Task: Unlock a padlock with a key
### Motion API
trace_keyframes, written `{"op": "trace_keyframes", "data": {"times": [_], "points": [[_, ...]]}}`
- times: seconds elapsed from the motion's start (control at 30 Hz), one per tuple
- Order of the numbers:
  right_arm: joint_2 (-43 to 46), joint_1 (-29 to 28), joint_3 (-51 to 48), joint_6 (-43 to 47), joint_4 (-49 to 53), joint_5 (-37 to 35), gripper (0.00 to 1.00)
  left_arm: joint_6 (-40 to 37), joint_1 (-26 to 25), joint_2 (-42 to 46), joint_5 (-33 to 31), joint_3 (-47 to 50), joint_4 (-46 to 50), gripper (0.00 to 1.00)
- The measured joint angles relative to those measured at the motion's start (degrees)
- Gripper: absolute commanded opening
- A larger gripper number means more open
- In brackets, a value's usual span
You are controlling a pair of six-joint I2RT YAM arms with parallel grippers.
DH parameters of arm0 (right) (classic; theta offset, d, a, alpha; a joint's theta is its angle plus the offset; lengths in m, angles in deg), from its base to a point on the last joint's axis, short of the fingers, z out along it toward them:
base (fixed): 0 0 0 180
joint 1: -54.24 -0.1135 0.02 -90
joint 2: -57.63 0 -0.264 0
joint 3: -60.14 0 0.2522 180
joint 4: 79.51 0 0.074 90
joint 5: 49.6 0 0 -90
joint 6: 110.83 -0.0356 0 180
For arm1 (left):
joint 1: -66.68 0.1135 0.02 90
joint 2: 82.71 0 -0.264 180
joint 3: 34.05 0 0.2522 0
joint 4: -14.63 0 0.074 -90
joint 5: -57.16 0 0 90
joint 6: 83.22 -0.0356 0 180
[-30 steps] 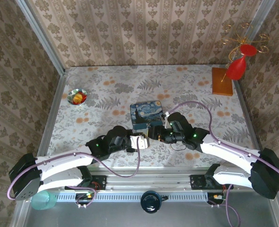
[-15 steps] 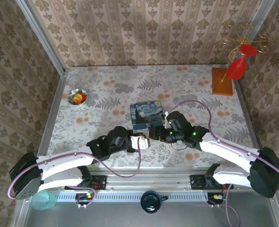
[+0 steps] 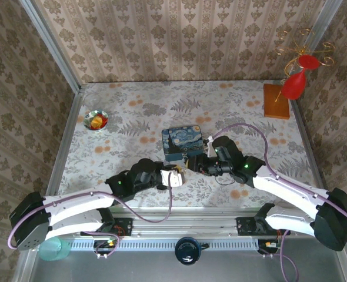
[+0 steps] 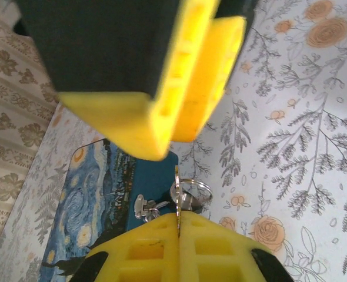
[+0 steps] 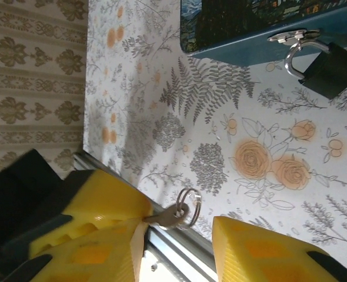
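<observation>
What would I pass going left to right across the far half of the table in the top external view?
small shiny bowl → blue tin → orange wooden block

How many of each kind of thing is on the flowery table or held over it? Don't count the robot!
blue tin: 1
padlock: 1
key: 1
small bowl: 1
wooden block: 1
red ornament: 1
Total: 6
</observation>
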Motion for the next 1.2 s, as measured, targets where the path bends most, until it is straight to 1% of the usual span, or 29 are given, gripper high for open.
{"op": "trace_keyframes", "data": {"times": [0.1,0.33,0.53,0.73,0.87,0.97,1.2], "points": [[0.0,0.3,0.0,-1.2,-1.2,1.5,0.33,-2.1,0.0,0.7,1.3,1.4,-1.2,0.0],[0.0,0.2,-0.2,-2.6,-1.2,2.0,0.34,-5.2,0.0,1.4,3.3,3.6,-4.6,0.0],[0.0,-0.3,-0.5,-3.6,-1.0,1.7,0.36,-5.9,0.0,0.8,3.9,3.6,-7.7,0.0],[-0.3,-0.6,-1.6,-5.3,-1.4,1.8,0.35,-6.5,0.0,-0.4,4.3,3.6,-9.9,0.0],[-0.6,-0.9,-2.1,-6.4,-2.8,1.8,0.34,-6.5,0.0,-1.3,4.3,4.1,-12.3,0.0],[-0.8,-0.9,-2.9,-7.3,-4.1,2.0,0.28,-6.5,0.0,-2.6,4.2,4.3,-14.1,0.0],[-0.2,-0.7,-3.8,-9.6,-5.0,0.7,0.09,-6.6,0.0,-4.0,4.1,5.0,-15.4,0.0]]}}
